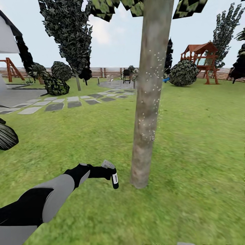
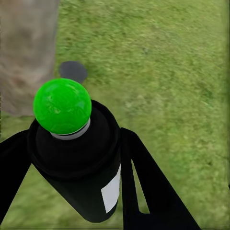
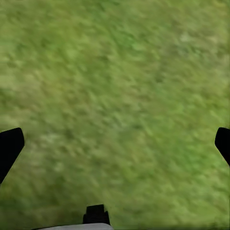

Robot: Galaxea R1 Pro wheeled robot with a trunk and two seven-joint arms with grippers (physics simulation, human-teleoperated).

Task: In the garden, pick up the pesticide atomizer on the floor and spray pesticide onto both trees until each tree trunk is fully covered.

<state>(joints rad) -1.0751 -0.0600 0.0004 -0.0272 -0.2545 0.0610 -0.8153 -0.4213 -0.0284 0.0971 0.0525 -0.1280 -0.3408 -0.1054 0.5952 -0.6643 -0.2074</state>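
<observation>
1. Left gripper (image 2: 72,158) clamped on the pesticide atomizer (image 2: 81,167), black fingers (image 2: 153,191) pressed against both sides of the dark bottle.
2. Seen from the left wrist: bright green ball on the bottle's top, white label on its side, lawn (image 2: 163,72) beyond.
3. Seen from the head: atomizer (image 1: 112,174) held out at the end of the left arm, above the grass, grey gripper part uppermost, bottle tilted.
4. Held near the base of the tree trunk (image 1: 149,95), just to its left, not touching it.
5. Small white specks scattered over the trunk's middle and right edge.
6. Right gripper (image 3: 115,143) spread wide, fingertips at opposite edges of the right wrist view, nothing between them but grass.
7. Open lawn (image 1: 197,143) on every side of the trunk; wide free grass to the right.
8. Grey stone paving (image 1: 68,102) well off to the left, a rounded bush (image 1: 183,72) and a red-brown play frame (image 1: 202,59) far back near the slatted fence (image 1: 102,72).
9. Dark striped plant (image 1: 6,136) at the left edge, well apart from the arm.
</observation>
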